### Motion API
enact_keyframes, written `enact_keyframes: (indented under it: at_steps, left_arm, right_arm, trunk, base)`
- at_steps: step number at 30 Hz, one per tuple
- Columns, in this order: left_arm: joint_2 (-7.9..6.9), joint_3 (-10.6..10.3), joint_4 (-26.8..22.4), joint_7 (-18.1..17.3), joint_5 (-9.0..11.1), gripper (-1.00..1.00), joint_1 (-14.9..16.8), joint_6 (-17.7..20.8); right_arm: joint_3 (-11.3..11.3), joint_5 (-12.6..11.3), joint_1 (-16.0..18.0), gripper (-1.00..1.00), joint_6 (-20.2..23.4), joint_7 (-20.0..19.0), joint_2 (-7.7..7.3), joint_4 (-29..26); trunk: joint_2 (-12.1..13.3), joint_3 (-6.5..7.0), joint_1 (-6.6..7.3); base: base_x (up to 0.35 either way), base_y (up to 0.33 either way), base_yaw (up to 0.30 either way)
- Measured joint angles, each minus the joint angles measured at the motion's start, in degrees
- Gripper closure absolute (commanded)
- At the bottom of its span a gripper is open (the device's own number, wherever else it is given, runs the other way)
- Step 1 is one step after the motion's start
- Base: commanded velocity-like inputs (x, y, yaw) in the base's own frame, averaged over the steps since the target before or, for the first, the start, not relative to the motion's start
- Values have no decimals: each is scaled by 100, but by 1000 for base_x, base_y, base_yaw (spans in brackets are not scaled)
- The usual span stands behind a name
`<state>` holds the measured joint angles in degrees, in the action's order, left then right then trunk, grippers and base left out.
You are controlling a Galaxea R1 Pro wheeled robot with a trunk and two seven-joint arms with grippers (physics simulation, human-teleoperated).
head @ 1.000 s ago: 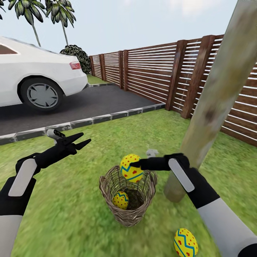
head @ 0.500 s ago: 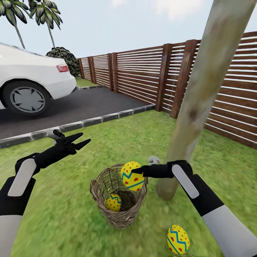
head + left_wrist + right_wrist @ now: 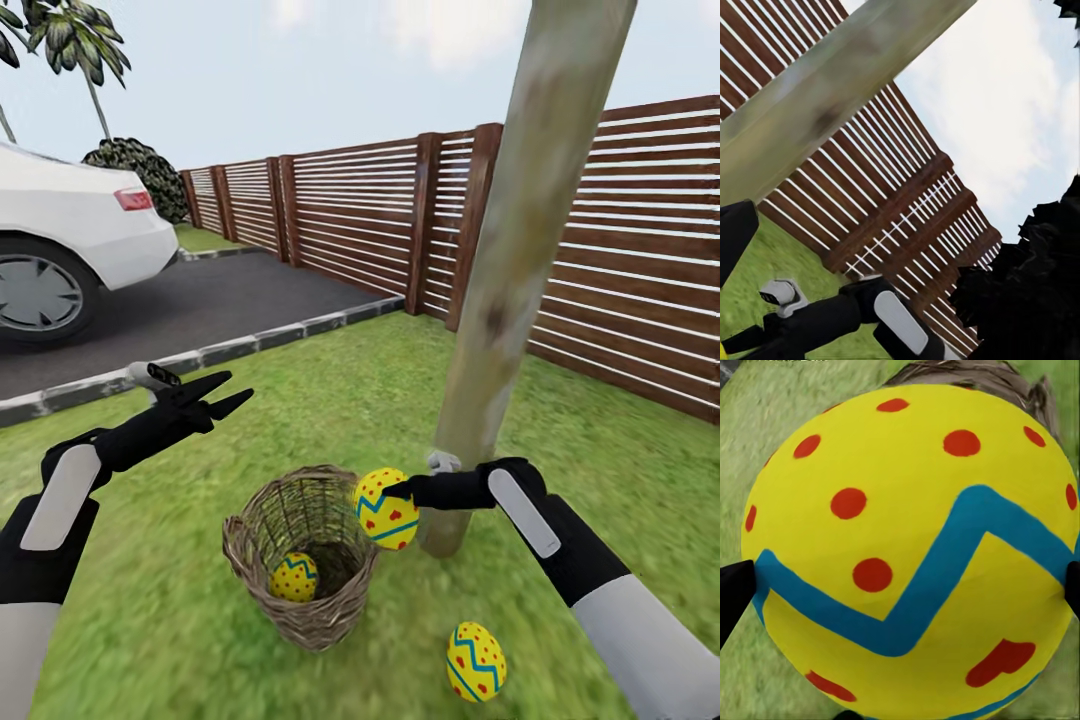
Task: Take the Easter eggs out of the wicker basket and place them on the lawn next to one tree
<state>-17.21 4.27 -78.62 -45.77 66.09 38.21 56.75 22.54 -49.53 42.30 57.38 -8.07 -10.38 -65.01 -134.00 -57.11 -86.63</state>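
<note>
The right gripper [image 3: 392,492] pinches an egg [image 3: 386,509] across its sides. Smooth, round, probably slippery. The left gripper [image 3: 226,391] hangs open, empty.

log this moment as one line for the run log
right gripper: holding egg beside tree | left gripper: open | basket: one egg | lawn: one egg

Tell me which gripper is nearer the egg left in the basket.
Right. The right gripper holds another egg by the basket's rim, above that egg; the left gripper hovers open, higher and farther.
</note>
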Motion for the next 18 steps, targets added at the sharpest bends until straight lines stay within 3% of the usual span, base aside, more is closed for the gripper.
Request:
enact_keyframes:
  at_steps: [5, 8, 11, 18]
  left_arm:
    - [0, 0, -2, -1, 2, -100, 0, 0]
    - [0, 0, -4, -1, 8, -100, 1, 0]
    - [0, 0, -3, -1, 9, -100, 1, 0]
    - [-8, 0, -3, -1, 9, -100, 0, 0]
  right_arm:
    - [-15, 0, 0, 100, 0, -8, -151, 166]
    - [-250, 5, 0, 100, 0, 4, -166, 246]
    - [-301, 25, 0, 100, -9, 34, -236, 271]
    - [-312, 58, 0, 100, -26, 75, -245, 404]
  trunk:
    - [0, 34, 0]
    - [0, 54, 0]
    - [0, 74, 0]
    - [0, 121, 0]
  base:
    - [0, 0, -204]
    - [0, 0, -204]
    - [0, 0, -204]
    - [0, 0, -204]
